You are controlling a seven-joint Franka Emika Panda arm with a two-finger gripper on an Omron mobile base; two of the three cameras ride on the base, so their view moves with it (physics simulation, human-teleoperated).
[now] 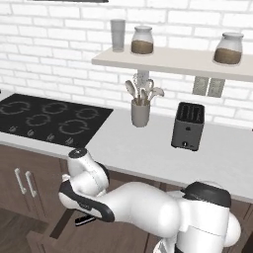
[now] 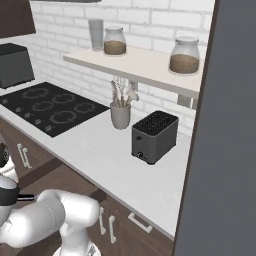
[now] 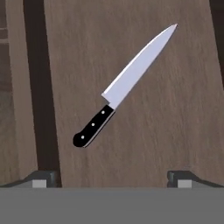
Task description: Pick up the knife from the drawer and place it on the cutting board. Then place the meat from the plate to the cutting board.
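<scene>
1. The white arm is bent low in front of the cabinets in the left base view, folded down below the edge of the counter (image 1: 148, 158), with the hand pointed down into the pulled-out drawer (image 3: 166, 131).
2. In the hand view, the gripper (image 3: 112, 179) is seen hovering above the drawer floor; its two dark fingertips (image 3: 43, 178) are spread far apart, near the left and right sides of the picture, and nothing is held between them.
3. The knife (image 3: 120, 89) is seen lying flat on the wooden floor of the drawer, apart from the fingertips, with its black handle toward the lower left and its silver blade pointing to the upper right of that view.
4. A side wall of the drawer is seen as a dark strip along the left of the hand view.
5. In the left base view the hand is largely covered by the arm's own links, so the claw cannot be made out there.
6. On the counter a toaster (image 1: 188, 126), a utensil holder (image 1: 140, 112) and a cooktop (image 1: 49, 118) are seen.
7. In the right base view a dark grey panel (image 2: 220, 150) cuts off the right side of the scene.
</scene>
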